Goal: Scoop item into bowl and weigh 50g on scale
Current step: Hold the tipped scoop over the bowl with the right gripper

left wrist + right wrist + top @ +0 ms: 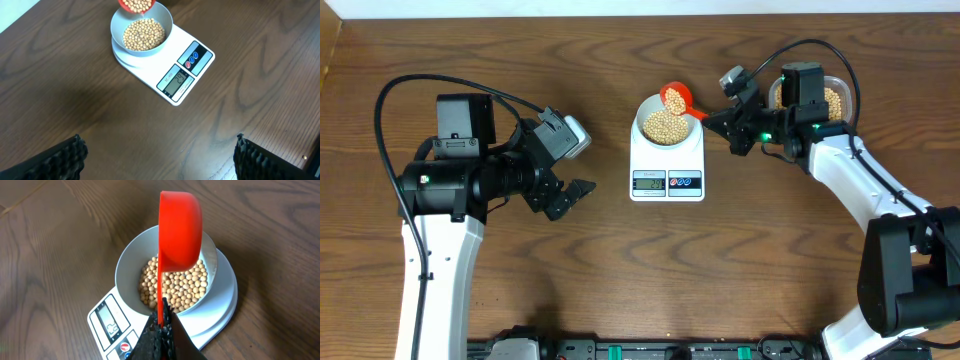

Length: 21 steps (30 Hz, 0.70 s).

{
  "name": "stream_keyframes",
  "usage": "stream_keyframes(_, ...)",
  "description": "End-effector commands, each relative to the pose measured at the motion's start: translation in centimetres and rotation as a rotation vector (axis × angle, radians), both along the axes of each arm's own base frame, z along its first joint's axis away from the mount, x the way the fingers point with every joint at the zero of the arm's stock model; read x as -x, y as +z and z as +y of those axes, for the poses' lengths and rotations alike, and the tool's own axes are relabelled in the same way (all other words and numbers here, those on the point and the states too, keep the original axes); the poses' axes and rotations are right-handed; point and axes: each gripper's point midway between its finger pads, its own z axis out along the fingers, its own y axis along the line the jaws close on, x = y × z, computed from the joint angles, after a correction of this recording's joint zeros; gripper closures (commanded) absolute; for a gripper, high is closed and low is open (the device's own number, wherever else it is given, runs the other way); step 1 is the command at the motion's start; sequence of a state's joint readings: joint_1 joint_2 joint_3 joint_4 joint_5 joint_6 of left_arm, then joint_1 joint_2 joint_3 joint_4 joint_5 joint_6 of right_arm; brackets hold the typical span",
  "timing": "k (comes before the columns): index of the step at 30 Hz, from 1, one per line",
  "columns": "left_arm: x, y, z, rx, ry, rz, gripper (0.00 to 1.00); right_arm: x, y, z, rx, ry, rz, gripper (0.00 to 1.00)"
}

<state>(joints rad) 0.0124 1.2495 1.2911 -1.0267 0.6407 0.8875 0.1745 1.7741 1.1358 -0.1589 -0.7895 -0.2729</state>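
Overhead: right gripper (722,122) clamped shut on handle of red scoop (676,98). Scoop tipped over bowl (642,112), which sits on scale (667,165). Beans (665,126) in bowl, more in scoop. Left gripper (578,163) wide open, empty, left of scale.

Left wrist: display (178,81) digits too faint to read. Small print above it illegible.

Right wrist: scoop close over bowl rim. Risks: quick tip overshoots target weight; scoop touching rim skews reading; beans bounce out.
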Motion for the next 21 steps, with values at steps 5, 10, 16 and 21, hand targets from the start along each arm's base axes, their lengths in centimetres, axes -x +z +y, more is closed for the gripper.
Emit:
stream_keyframes(5, -0.24, 0.19, 0.19, -0.002, 0.011, 0.002, 0.04, 0.25, -0.50, 0.30, 0.005, 0.015, 0.003, 0.99)
stream_keyframes(10, -0.24, 0.19, 0.19, -0.002, 0.011, 0.002, 0.04, 0.27, -0.49, 0.37, 0.005, 0.016, 0.003, 0.99)
stream_keyframes(16, -0.23, 0.20, 0.19, -0.002, 0.011, 0.001, 0.04, 0.25, -0.48, 0.37, 0.005, 0.016, 0.001, 0.99)
stream_keyframes(21, -0.23, 0.20, 0.19, -0.002, 0.011, 0.001, 0.04, 0.17, -0.40, 0.38, 0.004, 0.016, -0.005, 0.99)
